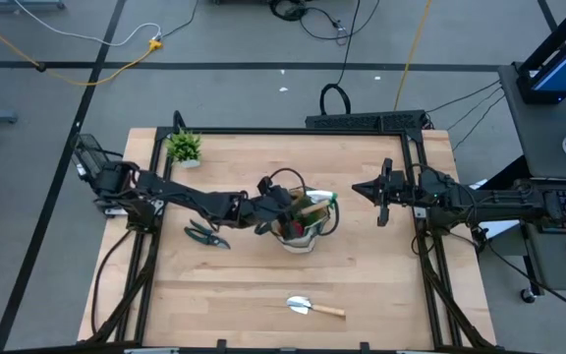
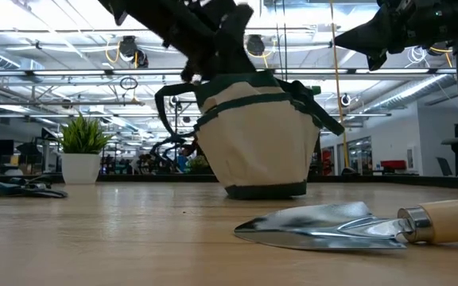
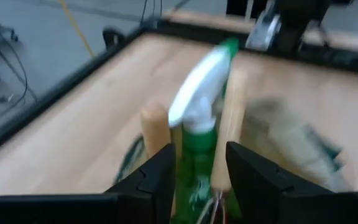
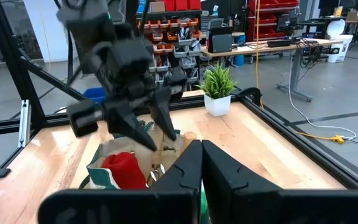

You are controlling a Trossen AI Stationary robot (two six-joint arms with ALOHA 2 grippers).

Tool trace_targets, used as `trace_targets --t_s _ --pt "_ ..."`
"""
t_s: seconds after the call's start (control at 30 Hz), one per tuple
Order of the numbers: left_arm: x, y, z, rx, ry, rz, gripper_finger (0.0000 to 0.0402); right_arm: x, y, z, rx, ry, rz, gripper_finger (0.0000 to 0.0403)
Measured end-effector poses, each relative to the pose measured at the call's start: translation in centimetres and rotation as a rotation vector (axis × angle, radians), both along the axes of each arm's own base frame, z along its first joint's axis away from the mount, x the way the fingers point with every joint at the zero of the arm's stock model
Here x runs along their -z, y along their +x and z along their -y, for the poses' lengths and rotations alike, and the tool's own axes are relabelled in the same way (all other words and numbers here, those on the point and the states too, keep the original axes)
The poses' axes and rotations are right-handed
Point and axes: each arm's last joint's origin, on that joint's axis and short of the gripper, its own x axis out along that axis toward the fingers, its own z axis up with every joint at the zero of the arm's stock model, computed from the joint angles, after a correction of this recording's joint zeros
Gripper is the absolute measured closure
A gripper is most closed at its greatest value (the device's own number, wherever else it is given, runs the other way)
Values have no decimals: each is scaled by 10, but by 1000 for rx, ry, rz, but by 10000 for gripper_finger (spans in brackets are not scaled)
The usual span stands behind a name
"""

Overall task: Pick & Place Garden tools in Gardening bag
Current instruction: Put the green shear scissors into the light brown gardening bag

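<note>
Two dark arms work over a wooden table (image 1: 263, 285). At its middle stands the gardening bag (image 2: 254, 139), beige canvas with dark trim, holding a green spray bottle (image 3: 197, 124) with a white nozzle, wooden tool handles (image 3: 155, 127) and a red glove (image 4: 122, 169). The left gripper (image 3: 199, 171) hovers at the bag's mouth, its fingers parted, the spray bottle standing between them, seemingly released. The right gripper (image 4: 199, 163) waits well apart on the right, fingers pressed together and empty. Dark pruning shears (image 1: 207, 234) lie left of the bag; a wooden-handled trowel (image 1: 314, 308) lies near the front edge. A small potted plant (image 1: 184, 148) sits at the back left.
</note>
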Motion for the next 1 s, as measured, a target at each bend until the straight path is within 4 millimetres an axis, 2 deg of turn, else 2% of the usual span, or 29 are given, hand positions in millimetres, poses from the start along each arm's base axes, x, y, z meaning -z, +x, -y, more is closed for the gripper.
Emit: trace_targets --t_s 0.27,0.53,0.77,1.0 --pt "-49 -17 2 29 24 171 252 0 0 0 0 0 0 403" --pt "-82 -40 25 84 10 266 252 0 0 0 0 0 0 403" --pt "-90 -62 54 16 -3 257 273 0 0 0 0 0 0 403" --pt "-86 -77 76 -57 -159 267 318 0 0 0 0 0 0 403"
